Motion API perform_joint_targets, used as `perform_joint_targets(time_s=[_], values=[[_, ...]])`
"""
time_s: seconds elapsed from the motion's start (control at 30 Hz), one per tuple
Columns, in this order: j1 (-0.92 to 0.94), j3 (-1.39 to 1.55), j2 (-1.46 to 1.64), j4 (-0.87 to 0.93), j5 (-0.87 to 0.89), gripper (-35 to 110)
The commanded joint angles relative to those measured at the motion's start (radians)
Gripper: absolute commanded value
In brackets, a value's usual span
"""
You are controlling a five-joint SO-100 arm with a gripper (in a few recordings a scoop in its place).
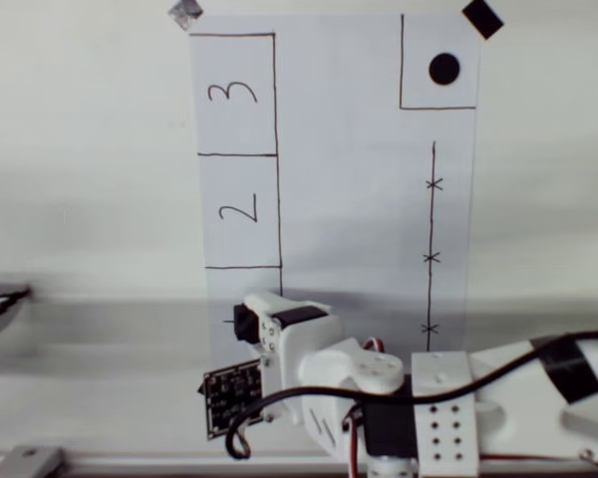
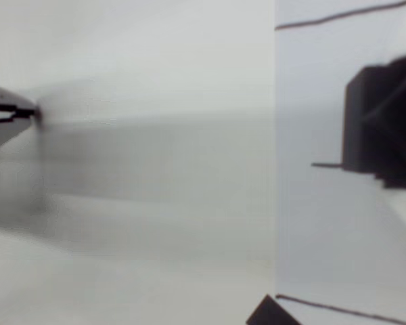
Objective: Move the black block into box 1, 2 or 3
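Overhead view: a white paper sheet (image 1: 349,199) lies on the pale tabletop (image 1: 80,149), with three hand-drawn rectangles stacked along its left edge. Far one marked "3" (image 1: 234,93), middle one "2" (image 1: 239,210); the near one, box 1 (image 1: 241,284), is largely covered by the arm. A smaller drawn square with a black dot (image 1: 444,68) sits at the far right corner of the sheet, and a vertical line with three cross ticks (image 1: 432,249) runs below it. A black tape square (image 1: 482,18) sits at the far right corner, a grey one (image 1: 186,13) at the far left.

The white arm reaches in from the near right edge. The gripper (image 1: 251,321) is over box 1, closed on the black block (image 1: 245,324).

Wrist view: the black block (image 2: 382,125) sits at the right edge, over the paper between two drawn lines; blurred, so contact with the sheet cannot be told.
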Motion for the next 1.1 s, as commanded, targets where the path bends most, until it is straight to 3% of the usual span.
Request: perform_joint_targets(time_s=[0.0, 0.27, 1.07], values=[[-0.006, -0.055, 0.02, -0.009, 0.003, 0], [-0.006, -0.055, 0.017, -0.017, 0.005, 1], [-0.002, -0.052, 0.028, -0.023, 0.009, 21]])
